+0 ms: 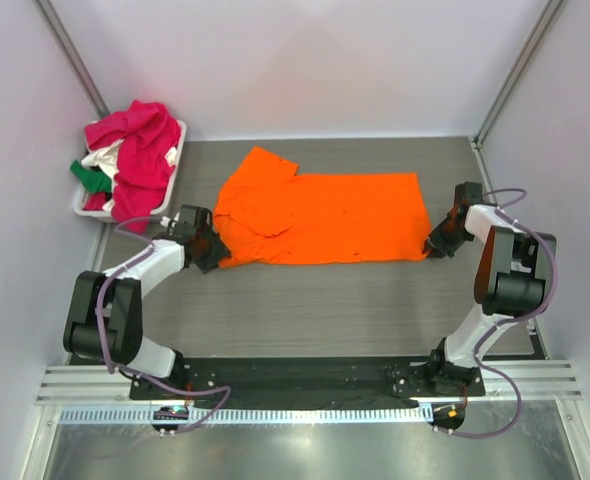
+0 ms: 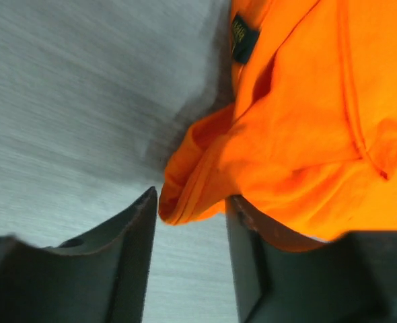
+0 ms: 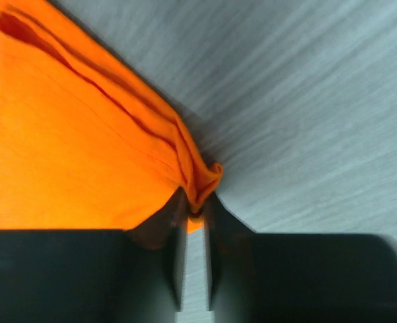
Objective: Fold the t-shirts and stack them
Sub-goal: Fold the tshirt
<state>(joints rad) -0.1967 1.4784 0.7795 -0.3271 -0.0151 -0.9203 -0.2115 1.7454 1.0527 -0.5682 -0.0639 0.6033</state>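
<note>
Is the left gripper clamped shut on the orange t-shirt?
No, the left gripper is open, fingers apart, with a fold of the orange t-shirt between them.

White arm links (image 1: 150,262), black joints (image 1: 515,290), purple cables (image 1: 507,192).

Front of orange t-shirt (image 1: 325,215): wide bare table (image 1: 305,300) strip, passable. Behind it: narrower strip to back wall. Behind-left: basket (image 1: 176,172) heaped with t-shirts (image 1: 140,150) blocks. Ends: left arm (image 1: 150,262), right arm (image 1: 500,245), side walls close.
</note>
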